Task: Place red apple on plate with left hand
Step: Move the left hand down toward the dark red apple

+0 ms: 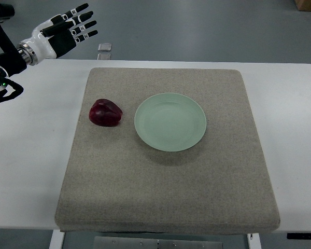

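1. Top view: left hand (pixel 67 28) up at the far-left corner, beyond the table (pixel 36 155) edge, fingers (pixel 80 9) spread, holding nothing.
2. Right hand not in view.
3. Apple (pixel 105 112) dark red, sits on the grey mat (pixel 166 192), left of centre, just beside the plate (pixel 170 121) but not touching.
4. Plate pale green, empty, mid-mat.
5. Small grey thing (pixel 104 47) past the mat's far edge, too small to tell what.
6. Step, as I judge it: pre-reach. Hand well apart from apple, grasp not yet begun, so task barely started.
7. Next move calls for: bring hand down and toward the near side to the apple, fingers around it from above or from the left, close firmly.
8. Then lift clear of mat, short carry right, set on plate centre, let go.
9. Risk guess: apple round and lopsided, may roll if nudged before fingers close.
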Action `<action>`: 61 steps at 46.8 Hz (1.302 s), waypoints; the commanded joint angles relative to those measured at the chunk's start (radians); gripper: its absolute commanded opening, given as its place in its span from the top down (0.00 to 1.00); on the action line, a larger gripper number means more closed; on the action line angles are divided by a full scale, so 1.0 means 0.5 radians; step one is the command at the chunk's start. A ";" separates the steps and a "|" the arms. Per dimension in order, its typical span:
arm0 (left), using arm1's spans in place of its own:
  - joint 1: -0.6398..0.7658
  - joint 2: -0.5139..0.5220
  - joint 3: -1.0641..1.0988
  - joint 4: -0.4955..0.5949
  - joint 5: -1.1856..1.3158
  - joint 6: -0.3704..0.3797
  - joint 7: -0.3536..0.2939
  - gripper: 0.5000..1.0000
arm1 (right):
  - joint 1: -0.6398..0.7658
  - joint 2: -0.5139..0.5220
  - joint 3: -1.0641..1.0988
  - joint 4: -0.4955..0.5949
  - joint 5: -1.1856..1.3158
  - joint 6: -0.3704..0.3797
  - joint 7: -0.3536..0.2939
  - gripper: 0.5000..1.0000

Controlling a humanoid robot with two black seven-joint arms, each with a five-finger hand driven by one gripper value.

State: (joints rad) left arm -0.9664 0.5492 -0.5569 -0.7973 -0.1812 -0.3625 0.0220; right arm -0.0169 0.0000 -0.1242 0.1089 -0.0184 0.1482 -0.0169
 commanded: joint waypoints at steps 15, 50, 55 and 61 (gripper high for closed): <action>-0.015 0.015 0.019 0.036 0.022 -0.008 -0.001 0.01 | 0.000 0.000 0.000 0.000 0.000 0.001 0.000 0.07; -0.040 0.564 0.049 -0.638 1.982 -0.070 -0.348 0.01 | 0.000 0.000 0.000 0.000 0.000 -0.002 0.000 0.07; 0.040 0.681 0.049 -0.866 2.249 -0.067 -0.378 0.01 | 0.000 0.000 0.000 0.000 0.000 -0.002 0.000 0.07; 0.129 0.770 0.058 -1.037 2.522 -0.067 -0.434 0.01 | 0.000 0.000 0.000 0.000 0.000 0.001 0.000 0.07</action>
State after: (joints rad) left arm -0.9238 0.9090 -0.5318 -1.2705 1.0074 -0.3957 -0.1834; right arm -0.0171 0.0000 -0.1243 0.1089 -0.0184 0.1476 -0.0171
